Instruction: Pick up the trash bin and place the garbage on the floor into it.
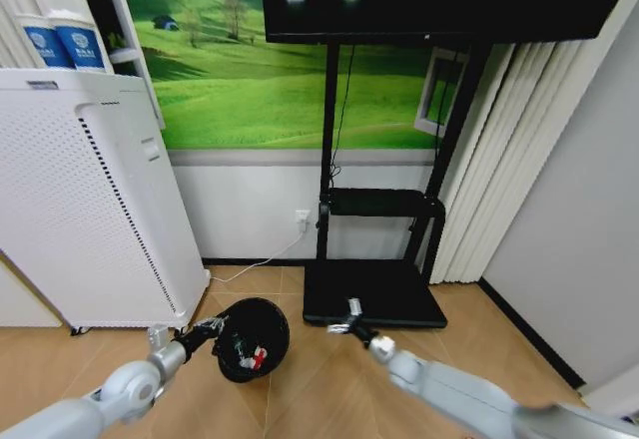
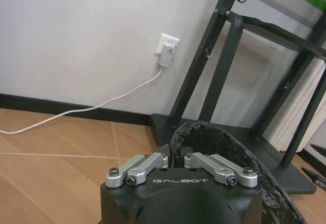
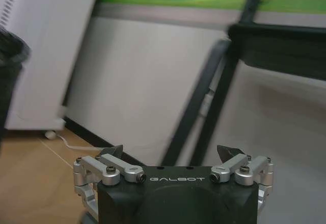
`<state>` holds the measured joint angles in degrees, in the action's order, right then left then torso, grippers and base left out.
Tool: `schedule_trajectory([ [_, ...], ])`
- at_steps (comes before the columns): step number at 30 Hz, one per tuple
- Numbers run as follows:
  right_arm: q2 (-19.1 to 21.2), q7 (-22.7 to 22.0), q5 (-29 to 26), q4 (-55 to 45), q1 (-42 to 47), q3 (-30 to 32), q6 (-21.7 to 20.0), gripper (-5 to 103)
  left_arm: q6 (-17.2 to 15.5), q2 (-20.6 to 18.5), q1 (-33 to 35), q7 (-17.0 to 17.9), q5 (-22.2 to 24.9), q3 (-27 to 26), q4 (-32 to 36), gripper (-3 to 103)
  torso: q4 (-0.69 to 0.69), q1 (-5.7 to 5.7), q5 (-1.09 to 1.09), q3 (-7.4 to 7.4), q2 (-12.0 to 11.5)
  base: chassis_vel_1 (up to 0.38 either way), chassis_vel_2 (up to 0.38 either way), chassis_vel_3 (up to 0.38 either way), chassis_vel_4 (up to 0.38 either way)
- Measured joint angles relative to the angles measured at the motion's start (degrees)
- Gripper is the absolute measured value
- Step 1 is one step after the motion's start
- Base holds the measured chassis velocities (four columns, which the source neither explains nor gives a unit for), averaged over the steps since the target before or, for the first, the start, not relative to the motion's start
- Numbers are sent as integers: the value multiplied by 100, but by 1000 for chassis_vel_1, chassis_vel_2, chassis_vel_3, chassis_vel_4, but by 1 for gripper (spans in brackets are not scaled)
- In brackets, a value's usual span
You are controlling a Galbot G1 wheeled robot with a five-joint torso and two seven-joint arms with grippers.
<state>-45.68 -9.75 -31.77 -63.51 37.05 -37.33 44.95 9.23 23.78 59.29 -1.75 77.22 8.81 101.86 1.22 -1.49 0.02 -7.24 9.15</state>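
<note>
**Bin held at its rim above the wooden floor**

At the left rim of the small round black mesh trash bin [image 1: 252,339], the left gripper [image 1: 211,330] is clenched on the rim's edge. Red-and-white litter [image 1: 257,356] lies inside the bin. Beside it, near the black stand base [image 1: 374,294], the right gripper [image 1: 351,320] hovers with its fingers spread, grasping nothing. A white perforated appliance [image 1: 90,200] stands to the left.
</note>
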Motion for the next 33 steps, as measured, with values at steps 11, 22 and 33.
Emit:
schedule_trajectory([
  [11, 269, 333, 278, -32, 1479, 1484, 78, 100, 23, 235, 83, 79, -154, 55, 55, 7, -5, 0, -1, 1, 0, -27, -23, 24, 28],
  [22, 246, 12, 894, -163, 1651, 1661, 86, 100, 18, 262, 82, 168, -188, 101, 214, 7, -4, 0, 0, 0, 0, -198, -204, 187, 197],
  [33, 437, -308, 919, -19, 1743, 1427, 84, 100, 130, 104, 341, 391, -236, -39, 504, 7, -6, 0, -4, 0, 0, -52, -61, 50, 43],
])
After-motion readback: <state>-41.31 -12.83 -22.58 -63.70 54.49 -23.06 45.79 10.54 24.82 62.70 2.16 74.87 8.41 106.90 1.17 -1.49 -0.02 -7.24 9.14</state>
